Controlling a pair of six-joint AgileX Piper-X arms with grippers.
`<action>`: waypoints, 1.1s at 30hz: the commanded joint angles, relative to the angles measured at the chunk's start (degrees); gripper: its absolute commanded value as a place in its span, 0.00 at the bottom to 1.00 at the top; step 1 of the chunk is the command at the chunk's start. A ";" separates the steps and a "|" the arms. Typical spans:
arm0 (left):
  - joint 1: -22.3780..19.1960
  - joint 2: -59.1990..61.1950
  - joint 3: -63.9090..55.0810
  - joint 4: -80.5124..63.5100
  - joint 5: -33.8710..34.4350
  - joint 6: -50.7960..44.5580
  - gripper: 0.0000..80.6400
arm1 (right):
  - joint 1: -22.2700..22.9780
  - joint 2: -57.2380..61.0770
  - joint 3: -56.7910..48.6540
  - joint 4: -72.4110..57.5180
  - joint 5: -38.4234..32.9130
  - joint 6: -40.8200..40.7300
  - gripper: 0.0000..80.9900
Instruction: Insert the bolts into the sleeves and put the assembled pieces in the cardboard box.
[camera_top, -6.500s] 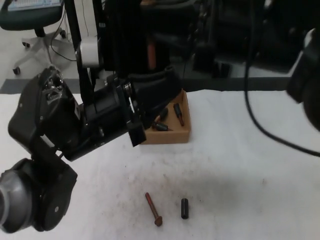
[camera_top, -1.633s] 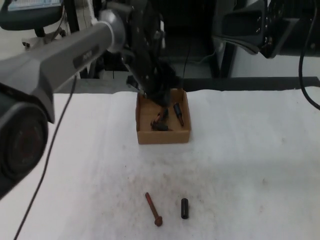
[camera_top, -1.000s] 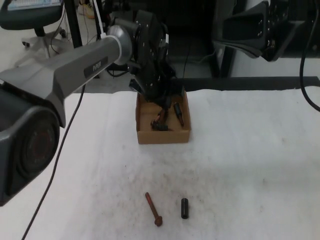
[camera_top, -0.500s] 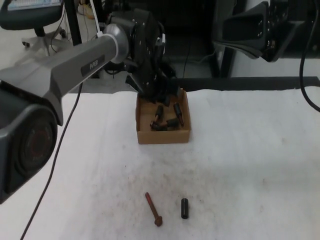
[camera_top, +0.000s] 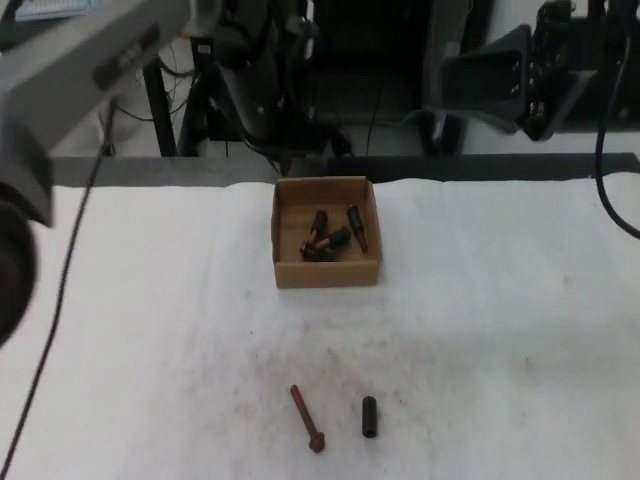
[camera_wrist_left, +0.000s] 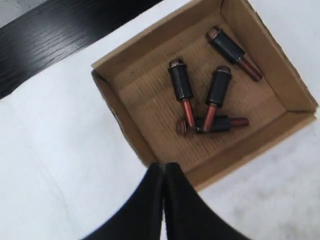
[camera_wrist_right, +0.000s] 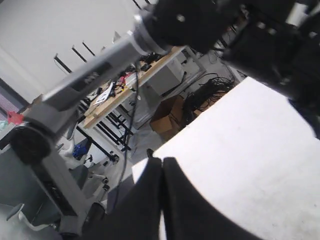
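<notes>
Bolt (camera_top: 305, 417) and sleeve (camera_top: 369, 416) lie loose on the white-covered tabletop (camera_top: 500, 330) near its front edge. The bolt is on the left, its head toward the camera, and the sleeve is near it on the right, apart from it. This pair is not yet joined.

Along the back, from left to right, the left arm hangs raised above the far side of the cardboard box (camera_top: 327, 272). In its wrist view the left pincer (camera_wrist_left: 163, 167) is pressed together and holds nothing. It looks down into the box, where four assembled pieces (camera_wrist_left: 180, 86) rest on the floor, three of them clustered and touching, the fourth apart by a wall. Farther right, the right arm is up and clear of the tabletop, and the right pincer (camera_wrist_right: 162, 162) is likewise pressed together and empty.

Both loose parts look small, light and rigid, so weight should be no trouble. Rolling likely is: each is round and lies on its side on cloth. The bolt is probably best taken across the shank, close under the head, leaving the tip free to enter the bore. The sleeve looks smooth and short, so it may slip. A pinch across its middle, with both open ends clear, seems safest, and the fingers need to come down almost to the cloth.
</notes>
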 joint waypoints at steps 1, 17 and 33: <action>-0.06 -4.35 2.16 2.10 -0.73 0.81 0.00 | -0.26 -0.55 -0.01 12.43 6.11 -11.02 0.00; -0.16 -53.30 58.19 -28.60 16.04 10.47 0.00 | 6.14 -0.44 -0.01 45.64 32.97 -43.05 0.00; -0.26 -41.82 71.56 -30.34 20.99 13.16 0.57 | 5.95 -0.44 -0.01 52.87 29.43 -42.48 0.00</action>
